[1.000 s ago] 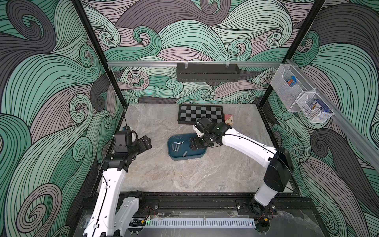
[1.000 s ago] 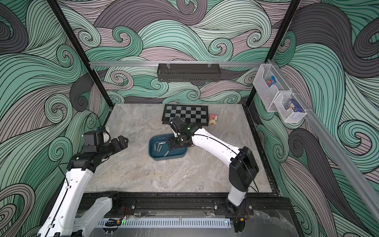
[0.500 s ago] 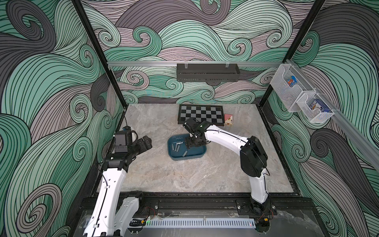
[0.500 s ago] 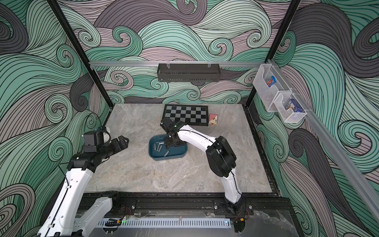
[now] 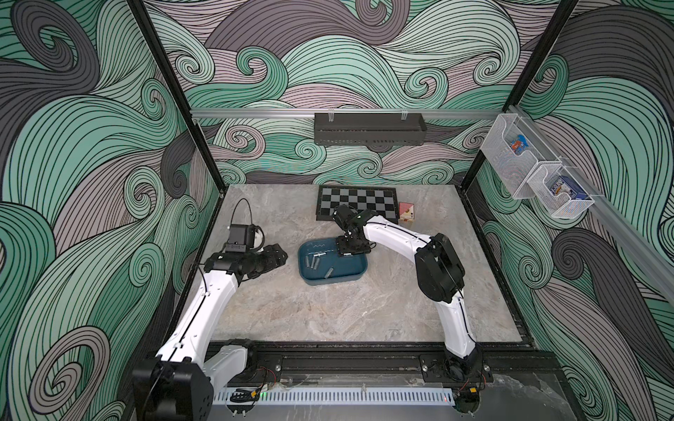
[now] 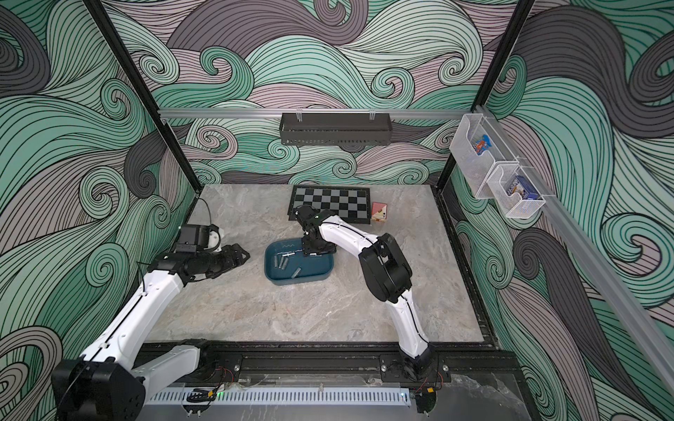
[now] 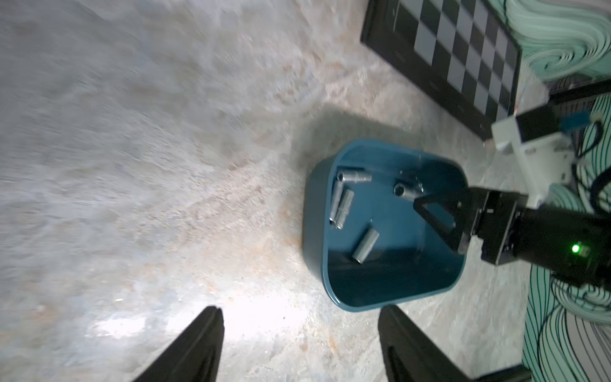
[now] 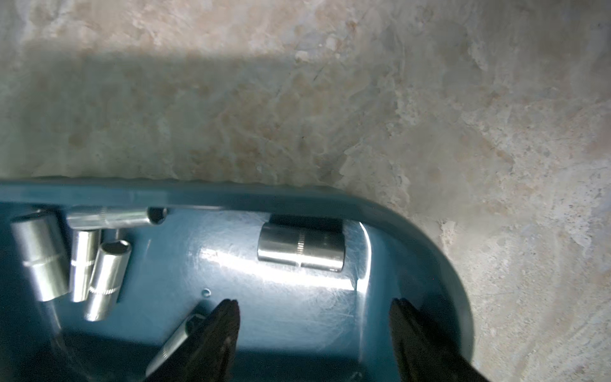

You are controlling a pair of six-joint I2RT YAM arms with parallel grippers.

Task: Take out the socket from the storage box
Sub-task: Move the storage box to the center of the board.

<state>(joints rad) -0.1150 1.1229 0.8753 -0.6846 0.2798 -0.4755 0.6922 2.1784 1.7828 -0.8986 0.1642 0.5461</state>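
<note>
Lying flat on the grey marbled stone-look tabletop (image 5: pixel 328 320): the shallow dark teal-blue plastic storage box (image 5: pixel 333 281), rectangular with rounded corners.

Outside the box, off one short end and apart from it: the black left gripper (image 7: pixel 301 309), pointing toward the box, fingers (image 7: pixel 198 344) spread wide with nothing between them.

Over the inside of the box, near a rounded corner: the black right gripper (image 8: pixel 314 307), fingers (image 8: pixel 218 330) likewise parted and empty, tips above the box floor.

Inside the box, on its floor: several small bright chrome steel sockets (image 7: pixel 363 246), short hollow cylinders lying on their sides.
- Bunched against one box wall: a cluster of four (image 8: pixel 84 264).
- Alone near the box corner, just beside the wall and just ahead of the right fingertips: one stubby socket (image 8: pixel 301 248) with a knurled band round its middle.
- Half hidden beside one right finger: a slimmer one (image 8: pixel 175 340).

Probably dense for the size, rigid, not fragile. Polished and round, so likely slippery and quick to roll or squirt out of a loose pinch.

Right fingers lined up along the stubby socket's axis, so probably easiest to pinch it end to end, pads on the two flat rims, clear of the box wall. Otherwise turn the wrist and clamp across the barrel at the knurled band, minding the narrow gap by the wall. Squeeze firmly, then lift straight up over the box rim.
</note>
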